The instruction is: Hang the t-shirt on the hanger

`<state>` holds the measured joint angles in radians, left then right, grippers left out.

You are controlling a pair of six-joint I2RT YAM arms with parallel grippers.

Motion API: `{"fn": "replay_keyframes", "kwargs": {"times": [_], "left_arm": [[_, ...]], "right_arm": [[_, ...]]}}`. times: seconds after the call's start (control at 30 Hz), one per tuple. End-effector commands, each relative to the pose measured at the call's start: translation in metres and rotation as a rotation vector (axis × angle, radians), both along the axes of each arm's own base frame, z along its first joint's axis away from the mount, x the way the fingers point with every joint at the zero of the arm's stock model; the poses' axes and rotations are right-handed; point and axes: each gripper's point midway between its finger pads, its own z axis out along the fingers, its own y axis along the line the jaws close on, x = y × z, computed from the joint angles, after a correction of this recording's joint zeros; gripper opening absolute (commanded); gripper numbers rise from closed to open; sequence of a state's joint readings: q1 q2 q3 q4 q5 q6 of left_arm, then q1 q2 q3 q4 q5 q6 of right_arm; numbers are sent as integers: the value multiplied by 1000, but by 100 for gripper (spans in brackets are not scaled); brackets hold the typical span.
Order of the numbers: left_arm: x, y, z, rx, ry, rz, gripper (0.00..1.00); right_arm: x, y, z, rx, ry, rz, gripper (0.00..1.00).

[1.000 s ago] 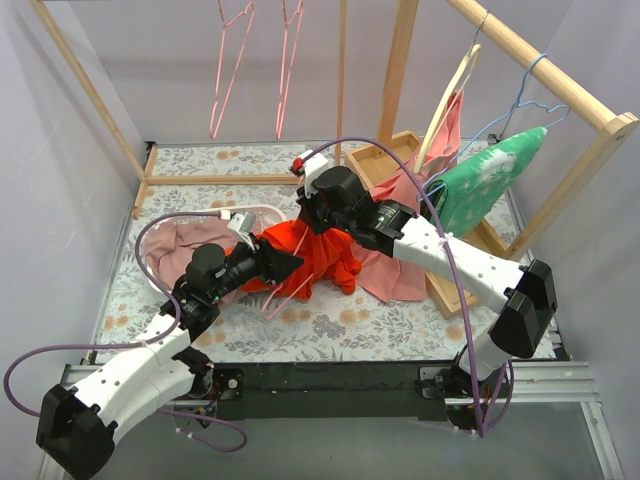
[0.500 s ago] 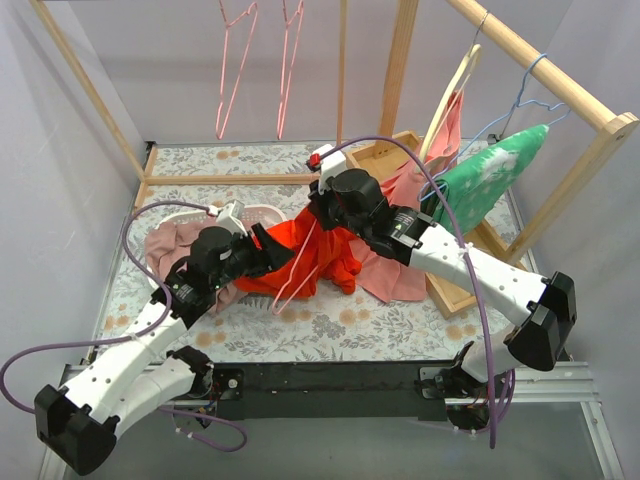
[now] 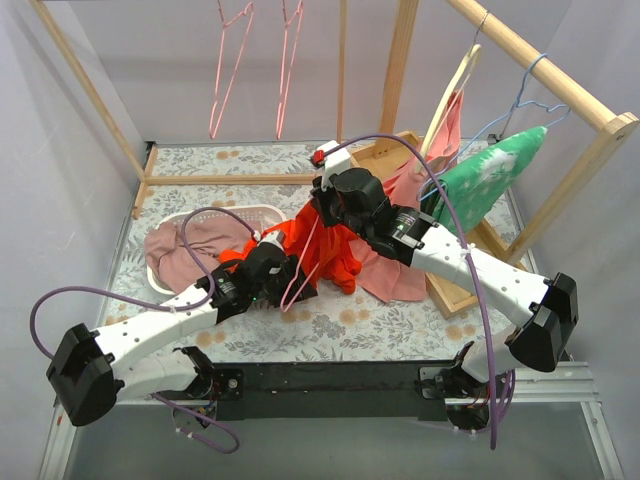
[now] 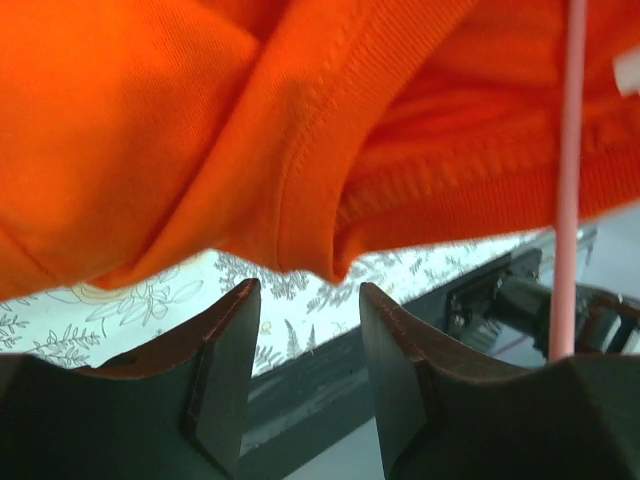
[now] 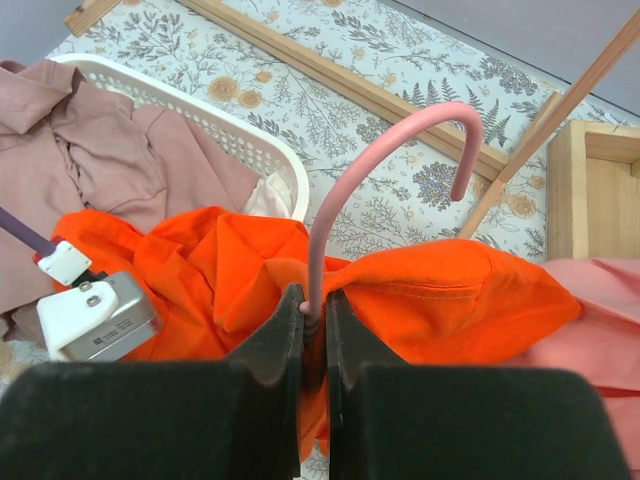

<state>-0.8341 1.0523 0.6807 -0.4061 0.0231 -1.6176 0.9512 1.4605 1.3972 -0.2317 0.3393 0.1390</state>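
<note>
A: Right gripper (image 5: 313,318), state?
B: Clamped on the neck of the hanger (image 5: 402,122), with the hook curving up just above the fingers. The t-shirt (image 5: 440,290) is bunched on both sides of them, below the hook.
A: Left gripper (image 4: 308,305)?
B: Jaws apart, gripping nothing. A folded hem of the t-shirt hangs just above the gap. The hanger's pink wire runs down past one finger.

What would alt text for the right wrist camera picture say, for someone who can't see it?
The right gripper pinches the neck of the hanger, a thin pink wire one whose hook curves up and to the right, with the orange-red t-shirt bunched around it. Behind, at left, is a white basket with dusty-pink cloth.
</note>
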Motion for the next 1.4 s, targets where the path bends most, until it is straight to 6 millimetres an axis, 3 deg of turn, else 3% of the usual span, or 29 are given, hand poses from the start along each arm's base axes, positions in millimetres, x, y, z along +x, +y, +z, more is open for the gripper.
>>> {"fn": "replay_keyframes", "kwargs": {"times": [0.0,0.53,0.87,1.1,1.37], "left_arm": [[27,-5,23,-17,-81,114,43],[36,-6,8,-11,-71,168,31],[31,1,23,-40,-129,149,1],[13,19,44,-123,-185,141,0],[-10,46,93,-249,-268,159,0]], "right_arm": [[-2,-3,38,105,-61,-21,1],[-5,-8,38,108,-57,-28,1],[0,-4,44,103,-72,-34,1],[15,-8,51,76,-112,-106,1],[48,-20,59,45,-163,-316,1]]}}
